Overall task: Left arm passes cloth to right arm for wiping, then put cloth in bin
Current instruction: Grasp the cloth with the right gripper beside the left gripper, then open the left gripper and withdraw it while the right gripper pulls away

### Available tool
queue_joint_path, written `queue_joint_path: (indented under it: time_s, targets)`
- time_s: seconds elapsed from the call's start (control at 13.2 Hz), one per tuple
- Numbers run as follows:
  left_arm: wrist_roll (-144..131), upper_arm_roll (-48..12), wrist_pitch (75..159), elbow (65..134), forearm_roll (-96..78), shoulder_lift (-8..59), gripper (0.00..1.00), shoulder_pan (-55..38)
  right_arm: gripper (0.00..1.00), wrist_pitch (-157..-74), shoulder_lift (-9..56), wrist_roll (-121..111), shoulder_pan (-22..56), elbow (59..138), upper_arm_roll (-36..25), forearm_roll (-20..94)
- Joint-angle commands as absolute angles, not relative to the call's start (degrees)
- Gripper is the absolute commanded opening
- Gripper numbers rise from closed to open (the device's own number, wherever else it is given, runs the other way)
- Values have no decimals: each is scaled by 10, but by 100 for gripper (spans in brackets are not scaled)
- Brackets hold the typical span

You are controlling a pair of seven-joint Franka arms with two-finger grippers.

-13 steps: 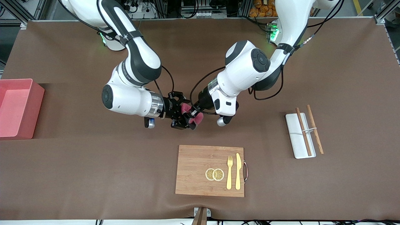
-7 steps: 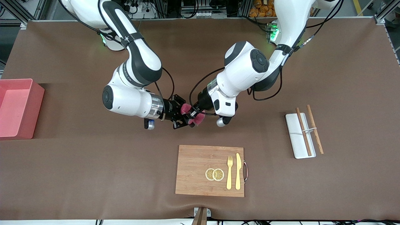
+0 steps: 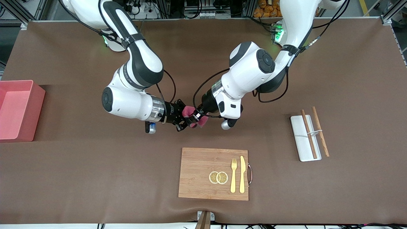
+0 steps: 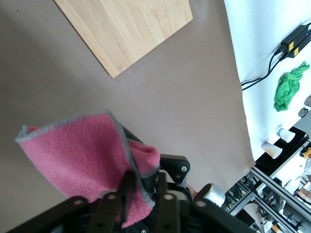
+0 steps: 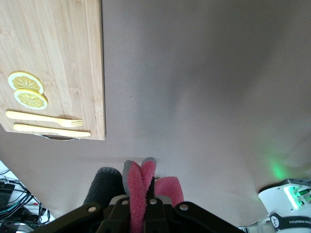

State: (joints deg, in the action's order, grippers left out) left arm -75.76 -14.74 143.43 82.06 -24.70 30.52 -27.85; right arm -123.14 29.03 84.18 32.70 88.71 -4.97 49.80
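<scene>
Cloth (image 3: 192,115) pinched between both arms' meeting jaws, midair.

No readable text anywhere. Faint lettering on right arm (image 3: 127,71) wrist segment, too small to make out. No labels, nos. or signs elsewhere.

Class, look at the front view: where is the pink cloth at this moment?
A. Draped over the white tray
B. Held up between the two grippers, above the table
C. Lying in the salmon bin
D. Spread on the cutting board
B: the cloth sits between the right gripper and the left gripper, above the brown table.
</scene>
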Motion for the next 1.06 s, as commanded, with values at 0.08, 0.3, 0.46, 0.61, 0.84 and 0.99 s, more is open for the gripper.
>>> queue_joint_path:
  time_s: [0.08, 0.3, 0.46, 0.61, 0.84, 0.99]
  targets:
    - [-763, -139, 1381, 813, -227, 288, 100, -277, 0, -1214, 297, 768, 316, 883, -50, 498]
    - [-759, -135, 1313, 813, -194, 262, 100, -246, 0, -1211, 306, 656, 312, 912, -51, 384]
    - [-755, -136, 1262, 813, -152, 242, 100, -227, 0, -1216, 315, 649, 316, 919, -51, 277]
    - [-744, -136, 1222, 814, -123, 223, 100, -205, 0, -1229, 336, 642, 331, 919, -51, 200]
    - [-667, -136, 1153, 815, -123, 195, 100, -164, 0, -1295, 361, 616, 314, 954, -51, 111]
    - [-593, -136, 1102, 816, -123, 173, 100, -130, 0, -1339, 356, 518, 280, 1010, -51, 110]
